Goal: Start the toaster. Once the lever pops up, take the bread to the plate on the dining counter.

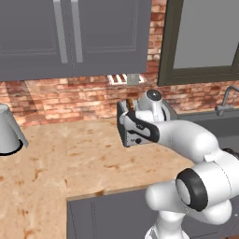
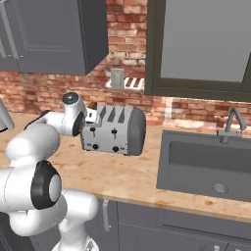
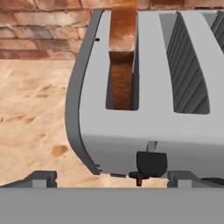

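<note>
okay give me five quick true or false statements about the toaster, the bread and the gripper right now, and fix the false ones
1. The bread stands in a slot of the toaster. True.
2. The gripper is closed on the bread. False: its jaws stand open, apart from the bread, near the dark lever on the toaster's front.
3. The toaster lies tipped on its side. False: it sits upright on the counter, slots facing up.
4. A sink sits in the counter beside the toaster. True.
5. The slot next to the bread also holds a slice. False: it is empty.
</note>
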You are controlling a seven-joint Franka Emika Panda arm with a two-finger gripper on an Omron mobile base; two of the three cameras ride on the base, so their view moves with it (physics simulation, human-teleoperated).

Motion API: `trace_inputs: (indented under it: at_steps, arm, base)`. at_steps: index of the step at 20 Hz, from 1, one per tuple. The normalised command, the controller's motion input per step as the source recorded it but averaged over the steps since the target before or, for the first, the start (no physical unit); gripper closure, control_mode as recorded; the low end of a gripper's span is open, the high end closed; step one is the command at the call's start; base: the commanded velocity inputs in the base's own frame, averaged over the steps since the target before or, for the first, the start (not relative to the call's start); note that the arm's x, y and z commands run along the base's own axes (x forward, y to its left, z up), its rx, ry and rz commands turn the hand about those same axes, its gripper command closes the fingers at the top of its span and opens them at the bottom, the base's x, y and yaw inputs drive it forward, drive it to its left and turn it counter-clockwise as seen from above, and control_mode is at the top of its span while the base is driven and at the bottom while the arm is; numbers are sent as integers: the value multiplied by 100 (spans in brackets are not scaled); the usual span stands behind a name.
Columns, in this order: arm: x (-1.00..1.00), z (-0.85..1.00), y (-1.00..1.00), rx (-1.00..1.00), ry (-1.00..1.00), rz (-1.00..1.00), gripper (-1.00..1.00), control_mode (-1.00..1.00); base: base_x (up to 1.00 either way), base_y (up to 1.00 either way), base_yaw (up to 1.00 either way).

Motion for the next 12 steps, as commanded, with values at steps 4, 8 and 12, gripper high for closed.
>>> trace_inputs:
  at_steps: [4,8,12]
  arm:
    - [12,-2,0,0,0,0,-100,-100]
    - [10,-1,0,0,0,0,-100,-100]
    - [8,-6,0,0,0,0,-100,-100]
  base:
    - [0,0,0]
    - [0,0,0]
    - [0,0,0]
